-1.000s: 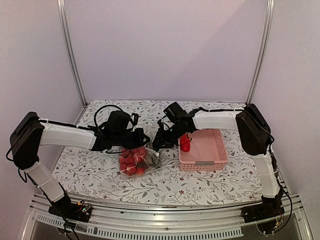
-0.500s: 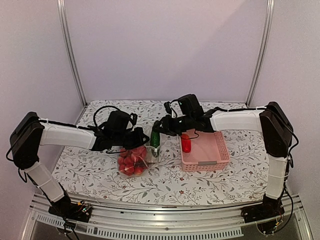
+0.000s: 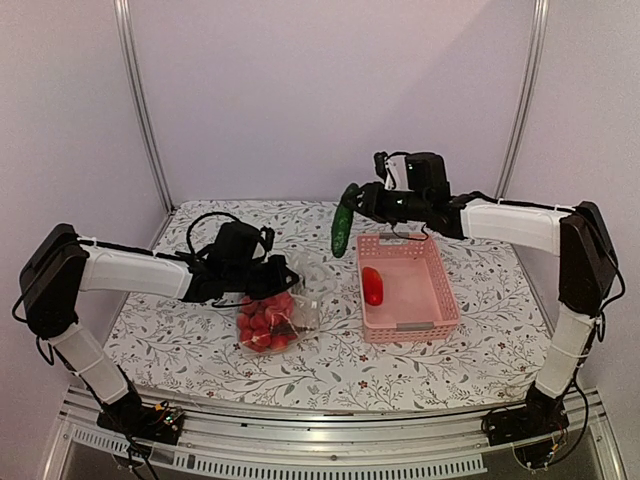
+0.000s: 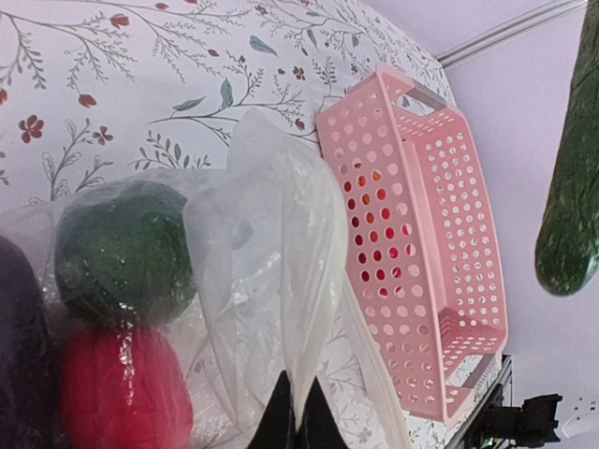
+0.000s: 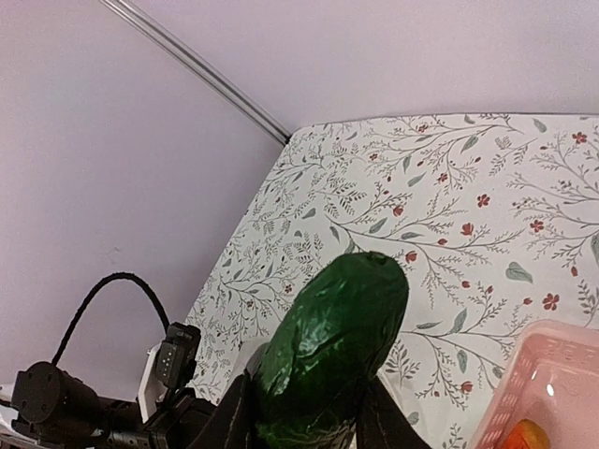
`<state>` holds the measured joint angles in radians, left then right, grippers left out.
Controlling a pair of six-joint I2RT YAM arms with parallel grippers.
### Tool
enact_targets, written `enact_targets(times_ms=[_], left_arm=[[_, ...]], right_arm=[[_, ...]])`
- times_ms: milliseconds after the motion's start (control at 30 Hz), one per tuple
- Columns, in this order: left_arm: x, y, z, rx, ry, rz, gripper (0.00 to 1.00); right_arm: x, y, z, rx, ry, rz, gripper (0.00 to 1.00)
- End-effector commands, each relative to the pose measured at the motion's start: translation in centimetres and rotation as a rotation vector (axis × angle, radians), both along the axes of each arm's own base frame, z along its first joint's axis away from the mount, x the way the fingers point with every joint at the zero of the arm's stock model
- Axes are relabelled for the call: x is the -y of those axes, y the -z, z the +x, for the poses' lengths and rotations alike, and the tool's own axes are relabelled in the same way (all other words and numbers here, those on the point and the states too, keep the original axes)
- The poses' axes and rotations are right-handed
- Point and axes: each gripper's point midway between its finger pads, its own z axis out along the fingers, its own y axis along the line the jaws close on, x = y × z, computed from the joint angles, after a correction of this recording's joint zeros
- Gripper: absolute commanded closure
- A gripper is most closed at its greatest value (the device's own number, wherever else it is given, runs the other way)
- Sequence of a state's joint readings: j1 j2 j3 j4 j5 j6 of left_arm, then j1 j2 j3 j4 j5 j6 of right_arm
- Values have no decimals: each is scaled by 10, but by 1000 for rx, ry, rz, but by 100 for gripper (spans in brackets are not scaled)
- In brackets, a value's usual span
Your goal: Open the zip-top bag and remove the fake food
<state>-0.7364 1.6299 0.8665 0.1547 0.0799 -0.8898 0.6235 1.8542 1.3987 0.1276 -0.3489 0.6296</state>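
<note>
The transparent zip-top bag [image 3: 272, 318] lies on the table, holding a red berry cluster, a green avocado [image 4: 124, 251] and a red piece [image 4: 122, 393]. My left gripper [image 3: 283, 281] is shut on the bag's rim [image 4: 299, 309], its black tips [image 4: 298, 423] pinching the plastic. My right gripper [image 3: 358, 203] is shut on the green cucumber [image 3: 343, 222], which hangs in the air, left of the pink basket's [image 3: 445, 300] far end. The cucumber fills the right wrist view [image 5: 332, 351] and shows at the left wrist view's right edge [image 4: 571, 196]. A red piece [image 3: 371, 285] lies in the basket.
The pink slotted basket also shows in the left wrist view [image 4: 412, 234], right of the bag. Metal frame posts [image 3: 140, 110] stand at the back corners. The table has a floral cloth [image 3: 200, 350].
My right gripper has drawn the cucumber out of the bag, lifted it and carried it right and back toward the basket. The left gripper has kept hold of the bag's rim.
</note>
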Motion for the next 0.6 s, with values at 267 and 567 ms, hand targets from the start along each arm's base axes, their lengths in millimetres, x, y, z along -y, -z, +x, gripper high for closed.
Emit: enact_targets(times_ms=[267, 567], left_arm=[[2, -15, 2, 16, 44, -7, 100], [6, -18, 2, 17, 66, -27, 100]], right_arm=[[109, 42, -35, -26, -20, -332, 100], [138, 122, -43, -172, -54, -493, 96]])
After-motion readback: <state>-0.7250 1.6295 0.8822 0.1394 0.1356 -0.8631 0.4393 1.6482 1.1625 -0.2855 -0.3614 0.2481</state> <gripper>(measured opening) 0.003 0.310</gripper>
